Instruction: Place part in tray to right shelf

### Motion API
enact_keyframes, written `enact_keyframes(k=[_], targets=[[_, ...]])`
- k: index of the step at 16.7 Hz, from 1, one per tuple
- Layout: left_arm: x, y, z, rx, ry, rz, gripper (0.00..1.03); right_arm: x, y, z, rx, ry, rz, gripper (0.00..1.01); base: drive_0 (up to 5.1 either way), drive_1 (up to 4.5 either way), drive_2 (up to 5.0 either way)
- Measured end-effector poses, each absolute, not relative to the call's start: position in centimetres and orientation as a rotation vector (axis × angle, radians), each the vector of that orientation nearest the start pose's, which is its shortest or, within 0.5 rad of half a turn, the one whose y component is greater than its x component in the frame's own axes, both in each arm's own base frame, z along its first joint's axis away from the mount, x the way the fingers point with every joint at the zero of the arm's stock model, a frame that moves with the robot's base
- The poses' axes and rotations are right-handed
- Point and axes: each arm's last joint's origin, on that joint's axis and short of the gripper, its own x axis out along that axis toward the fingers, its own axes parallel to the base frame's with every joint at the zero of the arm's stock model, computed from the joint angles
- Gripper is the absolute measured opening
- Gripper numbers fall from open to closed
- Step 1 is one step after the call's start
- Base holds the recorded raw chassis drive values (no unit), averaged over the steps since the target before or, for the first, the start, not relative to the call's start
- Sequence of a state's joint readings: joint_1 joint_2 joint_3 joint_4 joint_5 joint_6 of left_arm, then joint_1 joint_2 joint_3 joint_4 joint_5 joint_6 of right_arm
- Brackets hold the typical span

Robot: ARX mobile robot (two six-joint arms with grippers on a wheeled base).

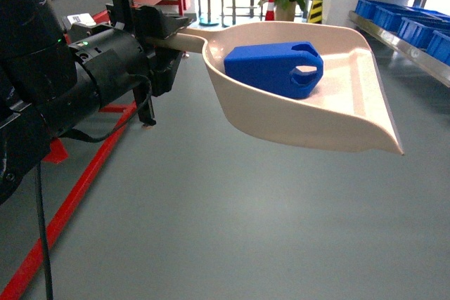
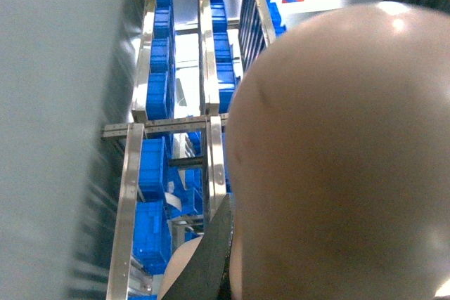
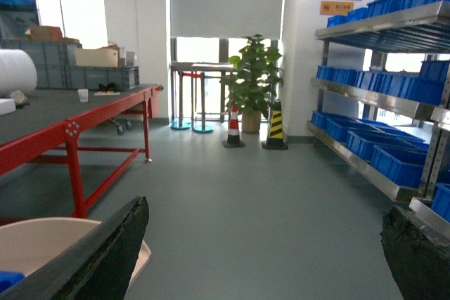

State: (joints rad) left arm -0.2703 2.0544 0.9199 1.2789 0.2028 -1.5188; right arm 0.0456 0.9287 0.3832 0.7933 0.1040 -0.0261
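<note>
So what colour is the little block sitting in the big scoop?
Bright blue. The block lies in the pale beige scoop; the head view shows it best.

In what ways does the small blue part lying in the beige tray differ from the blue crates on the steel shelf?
The part is one small closed block with a hooked cut-out, while the blue crates are many, much larger and open on top. The part lies in the tray, held above the floor by the left gripper; the crates stand in rows on the right shelf. Both are bright blue.
</note>
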Motion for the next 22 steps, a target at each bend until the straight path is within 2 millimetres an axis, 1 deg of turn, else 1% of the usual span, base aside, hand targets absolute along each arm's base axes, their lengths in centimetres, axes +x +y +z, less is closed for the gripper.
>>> enact_keyframes(k=[15,17,20,22], targets=[[38.00,-11.10,15.49,-1.491,0.237,-0.490,0.16,19.61,0.59,26.36,-0.008,-0.248,-0.061,0.98,0.2,4.36,-4.0],[37.89,-11.51,15.41,-1.489,0.256,-0.496,0.16,19.65,0.60,26.29,-0.008,-0.243,-0.061,0.98,1.2,5.36,-3.0],[38.11,-10.79,15.40,-1.492,0.235,-0.473,0.16,19.63,0.59,26.35,-0.007,-0.249,-0.062,0.98,-0.1,4.07,-4.3],[38.02,-11.04,15.50,-1.491,0.234,-0.488,0.16,19.62,0.60,26.36,-0.008,-0.248,-0.061,0.98,-0.2,3.97,-4.4]])
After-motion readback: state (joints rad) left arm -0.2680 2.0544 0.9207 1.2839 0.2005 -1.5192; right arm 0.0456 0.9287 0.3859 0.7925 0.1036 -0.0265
